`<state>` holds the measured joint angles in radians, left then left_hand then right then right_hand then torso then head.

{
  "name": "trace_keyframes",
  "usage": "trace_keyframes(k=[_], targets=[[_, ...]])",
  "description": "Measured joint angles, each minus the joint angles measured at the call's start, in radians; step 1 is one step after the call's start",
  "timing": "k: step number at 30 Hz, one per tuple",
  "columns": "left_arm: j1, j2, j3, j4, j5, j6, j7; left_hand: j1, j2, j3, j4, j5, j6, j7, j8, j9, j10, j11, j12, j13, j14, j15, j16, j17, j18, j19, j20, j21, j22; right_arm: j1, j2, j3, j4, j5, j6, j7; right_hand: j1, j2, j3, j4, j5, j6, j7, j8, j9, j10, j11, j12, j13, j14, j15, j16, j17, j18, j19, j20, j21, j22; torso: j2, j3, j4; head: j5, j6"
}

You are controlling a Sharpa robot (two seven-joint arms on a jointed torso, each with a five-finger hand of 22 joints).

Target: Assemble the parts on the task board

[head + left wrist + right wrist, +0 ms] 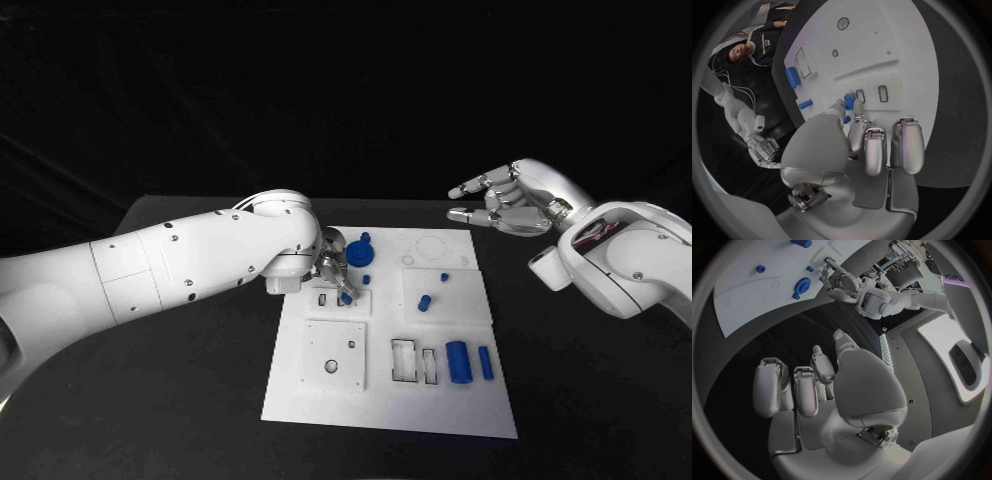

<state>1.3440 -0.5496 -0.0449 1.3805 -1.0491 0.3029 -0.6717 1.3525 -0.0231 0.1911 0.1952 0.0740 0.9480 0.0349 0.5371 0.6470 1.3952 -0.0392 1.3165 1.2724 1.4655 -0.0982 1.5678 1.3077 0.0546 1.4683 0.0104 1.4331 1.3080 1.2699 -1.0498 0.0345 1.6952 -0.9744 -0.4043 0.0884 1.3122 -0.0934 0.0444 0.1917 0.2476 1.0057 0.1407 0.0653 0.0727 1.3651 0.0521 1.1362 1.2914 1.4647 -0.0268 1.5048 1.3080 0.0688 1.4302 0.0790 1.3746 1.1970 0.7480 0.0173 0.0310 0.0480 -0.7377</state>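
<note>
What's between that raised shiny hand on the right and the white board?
Only bare black table. In the head view the right hand hovers open, off the task board's far right corner, with nothing lying between them.

Left robot hand over task board

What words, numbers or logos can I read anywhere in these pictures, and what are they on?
"arpa": the cut-off end of a word on a pale panel beyond the table, in the right wrist view.
No writing can be made out on the white board, blue pieces, left hand or right hand.
</note>
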Motion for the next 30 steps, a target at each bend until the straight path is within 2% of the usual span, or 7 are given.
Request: trace_keyframes(k=[3,7,9,11,15,24,30], targets=[[0.000,0.000,0.000,0.001,0.001,0.001,0.000,0.015,-0.015,0.036,0.005,0.030,-0.003,-0.003,-0.010,-0.003,0.000,0.000,-0.002,-0.002,0.000,0.000,0.000,0.000,0.000,0.000,0.000,0.000,0.000,0.000,0.001,0.000,0.000,0.000,0.001,0.000,0.000,0.000,0.000,0.000,0.000,0.000,0.000,0.000,0.000,0.000,0.000,0.000,0.000,0.000,0.000,0.000,0.000,0.000,0.000,0.000,0.000,0.000,0.000,0.0000,0.0002,0.000,0.000],[-0.001,-0.002,-0.001,0.002,0.006,0.002,0.000,0.029,-0.030,0.108,0.075,0.053,-0.003,-0.003,-0.021,0.003,0.000,0.000,-0.011,-0.009,0.000,0.000,0.000,0.000,0.000,0.000,0.000,0.000,0.000,0.000,0.002,0.000,-0.001,0.000,0.002,0.000,0.000,0.000,0.000,0.000,0.000,0.000,0.000,0.000,0.000,0.000,0.000,0.000,0.000,0.000,0.000,0.000,0.000,0.000,0.000,0.000,0.000,0.000,0.000,0.0000,0.0002,0.000,-0.001],[-0.002,-0.004,-0.002,0.005,0.009,0.001,0.000,0.010,-0.055,0.150,0.096,0.056,-0.003,-0.002,-0.023,0.018,0.002,-0.002,-0.016,-0.018,0.000,0.000,0.000,0.000,0.000,0.000,0.000,0.000,0.000,0.000,0.003,0.000,-0.002,0.000,0.002,0.000,0.000,0.000,0.000,0.000,0.000,0.000,0.000,0.000,0.000,0.000,0.000,0.000,0.000,0.000,0.000,0.000,0.000,0.000,0.000,0.000,0.000,0.000,0.000,0.0001,0.0002,0.000,-0.002],[-0.003,-0.007,-0.002,0.010,0.013,-0.002,0.000,-0.015,-0.082,0.207,0.080,0.057,-0.002,-0.001,-0.016,0.031,0.007,-0.001,-0.016,-0.010,0.000,0.000,0.000,0.000,0.000,0.000,0.000,0.004,0.000,0.000,0.004,0.000,-0.002,0.000,0.002,0.000,0.000,0.000,0.000,0.000,0.000,0.000,0.000,0.000,0.000,0.000,0.000,0.000,0.000,0.000,0.000,0.000,0.000,0.000,0.000,0.000,0.000,0.000,0.000,0.0003,0.0002,0.000,-0.002],[-0.004,-0.017,-0.002,0.026,0.024,-0.022,0.002,-0.045,-0.112,0.272,0.053,0.057,-0.003,0.001,-0.007,0.046,0.008,-0.001,-0.016,-0.002,0.000,0.000,0.000,0.000,0.000,0.000,0.000,0.004,0.000,0.000,0.005,0.000,-0.004,0.000,0.003,0.000,0.000,0.000,0.000,0.000,0.000,0.000,0.000,0.000,0.000,0.000,0.000,0.000,0.000,0.000,0.000,0.000,0.000,0.000,0.000,0.000,0.000,0.000,0.000,0.0008,0.0006,-0.001,-0.002],[-0.009,-0.054,-0.002,0.074,0.045,-0.113,0.006,-0.076,-0.129,0.308,0.044,0.057,-0.003,0.001,0.003,0.065,0.012,0.003,-0.009,0.004,0.000,0.000,0.000,0.000,0.000,0.000,0.000,0.008,0.000,-0.001,0.007,-0.001,-0.009,-0.001,0.004,0.001,0.000,0.000,0.000,0.000,0.001,0.000,0.000,0.000,0.000,0.000,0.000,0.000,-0.001,0.000,0.000,0.000,0.000,0.000,0.000,0.000,0.000,-0.001,0.000,0.0012,0.0012,-0.005,-0.002],[-0.023,-0.093,-0.001,0.122,0.049,-0.206,0.011,-0.088,-0.133,0.331,0.028,0.056,-0.005,0.003,0.008,0.069,0.020,0.002,-0.001,0.012,0.000,0.000,0.000,0.000,0.000,0.000,0.000,0.014,0.000,-0.001,0.006,-0.001,-0.009,-0.001,0.004,0.001,0.000,0.000,-0.003,0.003,0.004,0.000,0.000,0.000,0.000,0.000,0.000,0.000,-0.002,0.000,0.000,0.000,0.000,0.000,0.000,0.000,0.000,-0.002,0.000,0.0017,0.0024,-0.006,-0.003]])
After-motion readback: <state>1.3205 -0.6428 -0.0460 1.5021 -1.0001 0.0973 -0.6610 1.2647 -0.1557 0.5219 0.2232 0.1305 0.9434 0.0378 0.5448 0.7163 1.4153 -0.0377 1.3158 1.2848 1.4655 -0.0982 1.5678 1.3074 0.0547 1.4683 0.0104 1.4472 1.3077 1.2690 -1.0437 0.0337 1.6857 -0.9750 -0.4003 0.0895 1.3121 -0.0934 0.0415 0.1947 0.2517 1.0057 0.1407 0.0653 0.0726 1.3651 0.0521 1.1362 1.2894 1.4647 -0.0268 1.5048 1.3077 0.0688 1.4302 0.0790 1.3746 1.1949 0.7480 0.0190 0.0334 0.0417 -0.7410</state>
